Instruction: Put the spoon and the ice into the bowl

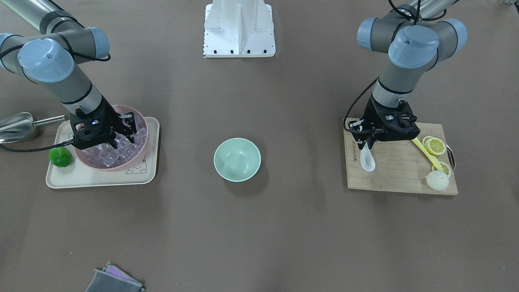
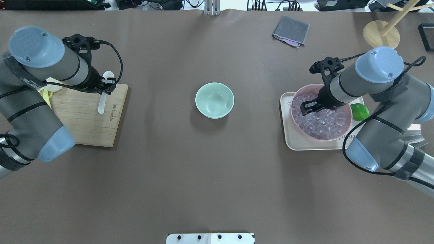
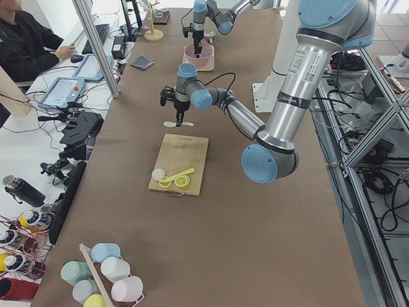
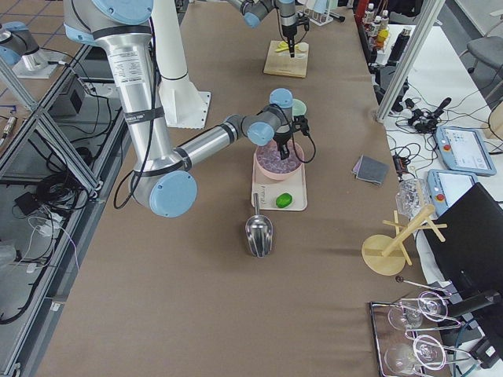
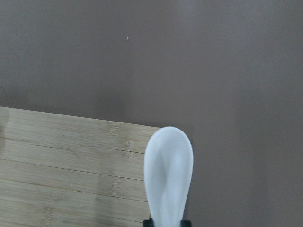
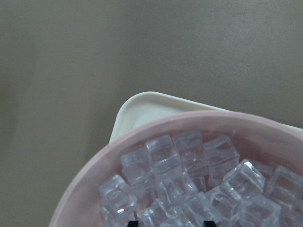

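The white spoon (image 1: 368, 159) is held by its handle in my left gripper (image 1: 367, 142), which is shut on it and holds it over the far edge of the wooden board (image 1: 397, 172). The left wrist view shows the scoop (image 5: 169, 177) sticking out between the fingertips. The mint-green bowl (image 1: 237, 159) stands empty at the table's middle (image 2: 214, 100). My right gripper (image 1: 120, 142) is open, fingers down over the ice cubes (image 6: 163, 153) that fill the pink bowl (image 1: 138, 115). No cube is held.
The pink bowl stands on a cream tray (image 1: 101, 178) with a green lime (image 1: 61, 157). A steel scoop (image 1: 16, 126) lies beside the tray. Lemon slices (image 1: 436, 146) and a yellow utensil (image 1: 425, 151) lie on the board. A grey cloth (image 1: 113, 280) lies at the operators' edge.
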Available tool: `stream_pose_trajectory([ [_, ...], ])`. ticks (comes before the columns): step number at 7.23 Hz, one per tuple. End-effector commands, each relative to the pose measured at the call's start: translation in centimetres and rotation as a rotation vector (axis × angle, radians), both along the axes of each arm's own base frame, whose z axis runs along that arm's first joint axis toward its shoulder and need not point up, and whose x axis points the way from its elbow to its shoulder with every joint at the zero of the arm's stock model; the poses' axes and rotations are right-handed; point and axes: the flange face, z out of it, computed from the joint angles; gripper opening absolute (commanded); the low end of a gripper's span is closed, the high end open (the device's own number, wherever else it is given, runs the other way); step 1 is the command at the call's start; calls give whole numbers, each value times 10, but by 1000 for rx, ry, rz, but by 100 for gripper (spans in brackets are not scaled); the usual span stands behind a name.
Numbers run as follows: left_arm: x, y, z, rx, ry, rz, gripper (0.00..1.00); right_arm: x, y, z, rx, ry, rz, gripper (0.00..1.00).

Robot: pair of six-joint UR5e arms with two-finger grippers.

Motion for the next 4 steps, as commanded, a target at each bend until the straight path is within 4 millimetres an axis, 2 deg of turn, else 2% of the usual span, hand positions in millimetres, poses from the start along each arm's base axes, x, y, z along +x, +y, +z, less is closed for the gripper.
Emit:
stream_pose_trajectory([
  [1,1,-1,-3,4,3,1,0,2,1,0,-15,-3,13,36],
  [4,1,-1,-3,4,3,1,0,3,2,-2,-11,-7,11,20],
])
